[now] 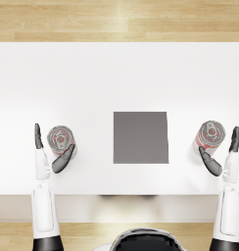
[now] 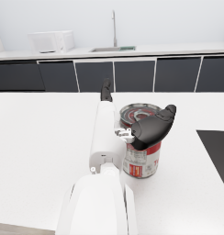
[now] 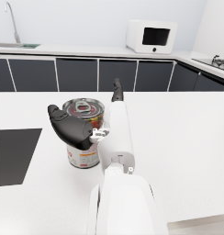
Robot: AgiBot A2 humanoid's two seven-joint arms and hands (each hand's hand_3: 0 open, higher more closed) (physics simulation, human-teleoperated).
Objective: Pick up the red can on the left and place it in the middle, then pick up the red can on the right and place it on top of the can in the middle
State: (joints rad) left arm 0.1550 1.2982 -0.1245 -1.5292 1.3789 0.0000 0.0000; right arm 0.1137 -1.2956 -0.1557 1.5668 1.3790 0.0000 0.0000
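1. Labels: both cans red/white with small print, blurred, can't read. Only a partial large red letter on the left can [image 2: 141,156].
2. Left hand [image 1: 49,152]: fingers spread wide, thumb on one side of the left can, straight fingers on the other. Contact can't be confirmed; nothing gripped.
3. Right hand [image 1: 223,153]: same pose, spread around the right can [image 1: 208,137], not clamped.
4. Both cans upright on the white table [image 1: 116,73], either side of the grey mat [image 1: 140,137], well apart from it.
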